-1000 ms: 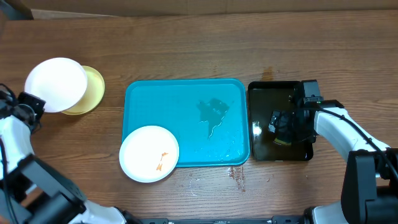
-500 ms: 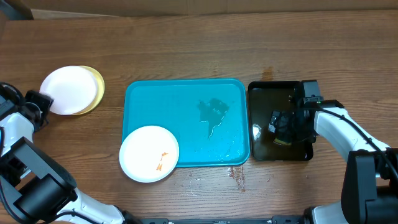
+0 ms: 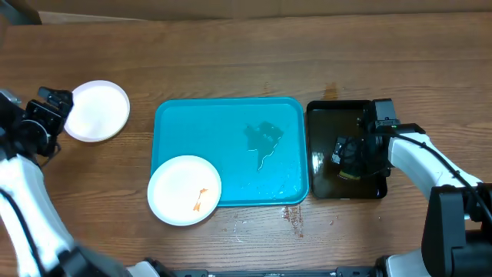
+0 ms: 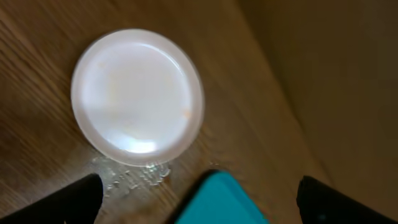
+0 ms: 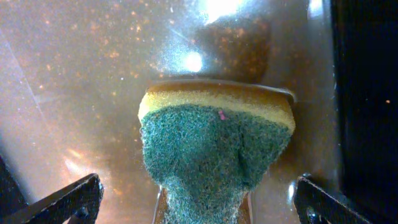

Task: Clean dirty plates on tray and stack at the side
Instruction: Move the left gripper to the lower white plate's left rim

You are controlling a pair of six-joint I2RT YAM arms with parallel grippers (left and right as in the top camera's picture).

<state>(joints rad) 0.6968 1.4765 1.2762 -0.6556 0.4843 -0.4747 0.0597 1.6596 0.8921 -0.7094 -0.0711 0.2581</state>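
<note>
- On the left gripper (image 3: pixel 52 108) the jaws are spread wide with nothing between them. It hovers just beside the clean white plate (image 4: pixel 137 96).
- That plate lies stacked on a yellow plate, out to the left and apart from the turquoise tray (image 3: pixel 231 115).
- On the right gripper (image 3: pixel 347 158) the jaws are wide open too. They straddle the green-and-yellow sponge (image 5: pixel 214 149) in the wet black tray (image 3: pixel 327 115), not clamped on it.
- The smeared plate (image 3: pixel 184 189), streaked with orange, sits on the turquoise tray at its front-left corner and overhangs the rim.
- My read: two plates are set aside and the dirty one is up next. The left should take hold of its rim, while the right closes on the sponge and carries it across.
</note>
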